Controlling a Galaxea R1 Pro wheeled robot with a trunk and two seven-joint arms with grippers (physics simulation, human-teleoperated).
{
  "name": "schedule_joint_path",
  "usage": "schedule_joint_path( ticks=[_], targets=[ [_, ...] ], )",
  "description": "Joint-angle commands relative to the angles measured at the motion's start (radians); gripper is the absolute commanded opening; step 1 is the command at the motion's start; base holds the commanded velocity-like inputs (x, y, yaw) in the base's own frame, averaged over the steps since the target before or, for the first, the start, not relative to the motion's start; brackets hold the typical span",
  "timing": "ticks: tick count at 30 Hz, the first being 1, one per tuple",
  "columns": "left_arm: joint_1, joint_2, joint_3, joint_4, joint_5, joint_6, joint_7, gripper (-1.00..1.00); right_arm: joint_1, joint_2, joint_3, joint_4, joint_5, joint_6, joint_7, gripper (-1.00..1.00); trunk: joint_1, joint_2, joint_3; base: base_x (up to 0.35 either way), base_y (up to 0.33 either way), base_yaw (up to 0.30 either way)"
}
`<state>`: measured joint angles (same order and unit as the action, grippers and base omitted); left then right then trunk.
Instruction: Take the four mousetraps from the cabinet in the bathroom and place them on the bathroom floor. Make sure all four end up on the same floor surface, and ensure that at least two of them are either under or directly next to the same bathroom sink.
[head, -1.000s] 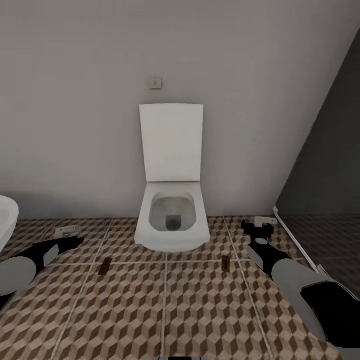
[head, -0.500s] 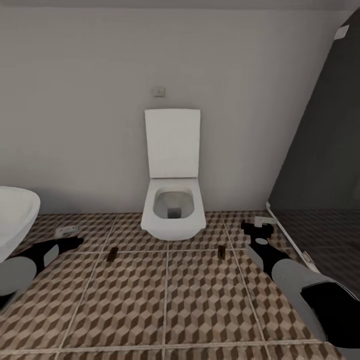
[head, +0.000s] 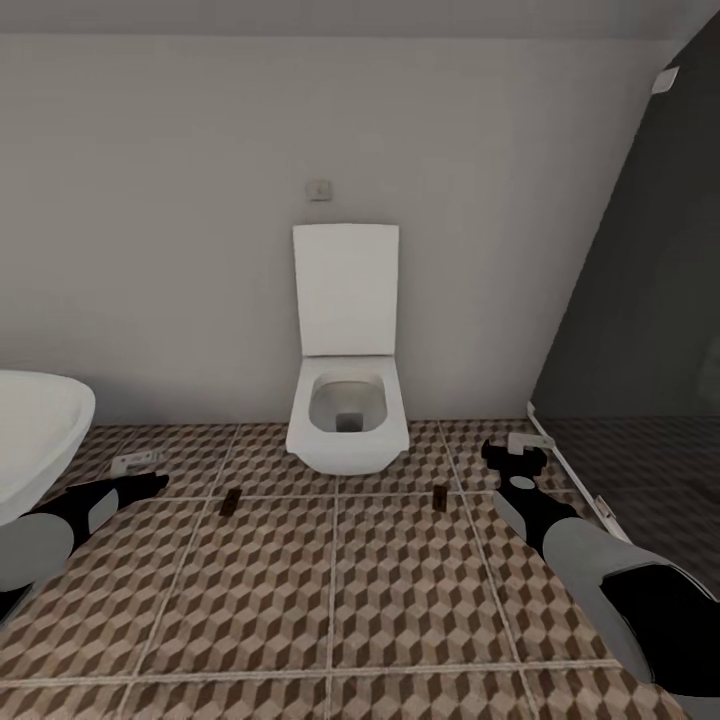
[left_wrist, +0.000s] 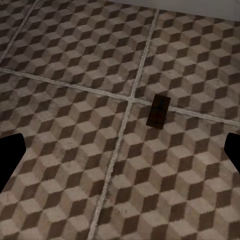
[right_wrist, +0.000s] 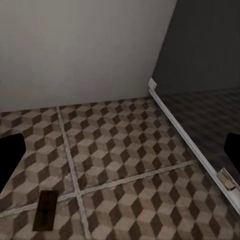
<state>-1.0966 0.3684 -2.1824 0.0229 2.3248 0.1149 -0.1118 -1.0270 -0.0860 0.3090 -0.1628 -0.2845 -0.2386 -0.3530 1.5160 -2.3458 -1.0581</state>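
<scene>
Mousetraps lie on floor; both arms' fingers spread, tips cropped in wrist views.

My head view cuts off the white basin at its left edge; both mousetraps' metal parts are too small to make out.

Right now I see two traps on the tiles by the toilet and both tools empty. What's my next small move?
Probably turn away toward the cabinet for more. Two mousetraps, one and another, lie on the bathroom floor flanking the toilet. The left tool and right tool are open and hold nothing.
</scene>
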Motion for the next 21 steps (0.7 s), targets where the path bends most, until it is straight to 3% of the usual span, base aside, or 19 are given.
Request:
schedule_joint_path(
  ticks=[1,21],
  targets=[
    [0.000,-0.001,-0.008,0.002,0.010,0.006,-0.005,1.00,-0.001,0.000,0.009,0.000,-0.010,-0.003,-0.003,1.00,0.000,0.000,-0.001,-0.017,0.000,0.000],
    [0.000,-0.004,-0.010,0.002,0.009,-0.002,-0.005,1.00,0.001,0.004,0.009,-0.001,-0.009,-0.004,-0.003,1.00,0.000,0.000,-0.001,-0.003,0.000,0.000]
  ],
)
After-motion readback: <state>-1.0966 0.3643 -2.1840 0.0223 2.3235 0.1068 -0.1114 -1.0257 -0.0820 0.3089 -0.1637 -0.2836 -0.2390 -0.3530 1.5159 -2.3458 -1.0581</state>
